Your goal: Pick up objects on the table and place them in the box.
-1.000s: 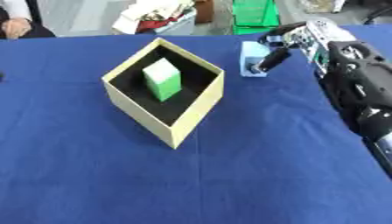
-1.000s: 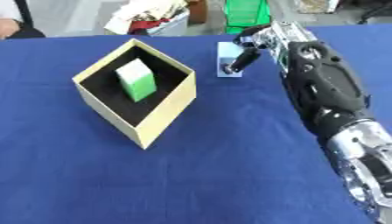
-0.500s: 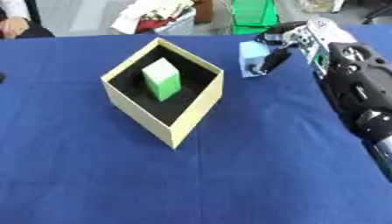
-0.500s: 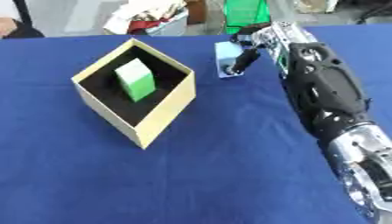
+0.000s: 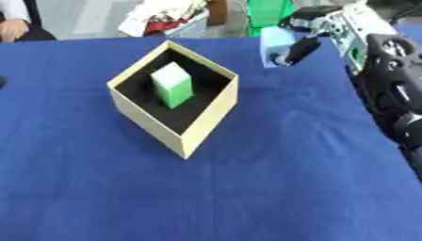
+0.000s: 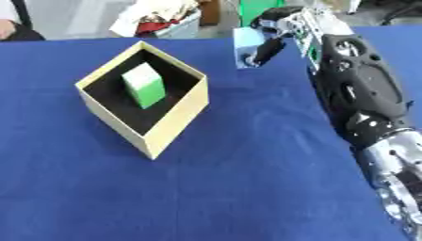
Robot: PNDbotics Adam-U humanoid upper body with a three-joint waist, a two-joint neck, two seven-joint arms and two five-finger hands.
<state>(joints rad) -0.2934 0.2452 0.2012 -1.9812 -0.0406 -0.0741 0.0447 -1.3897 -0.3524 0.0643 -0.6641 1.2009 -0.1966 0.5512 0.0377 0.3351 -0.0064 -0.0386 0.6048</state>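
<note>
While right hand (image 6: pixel 276 35) reaches across far edge of blue worktop (image 5: pixel 247 188), fingers curled round pale blue block (image 5: pixel 274 43) — block lifted, right of box (image 5: pixel 177 136). Green block (image 5: pixel 172 84) already inside box, so one item placed, one in hand, not yet over opening. Left hand unseen. No readable labels or writing anywhere.

Blue-clothed table (image 5: pixel 272 188) bears 1 box (image 5: pixel 208 121) (open).

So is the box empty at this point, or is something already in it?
Not empty: a green block sits inside the open box on its black lining. The light blue object is outside.
</note>
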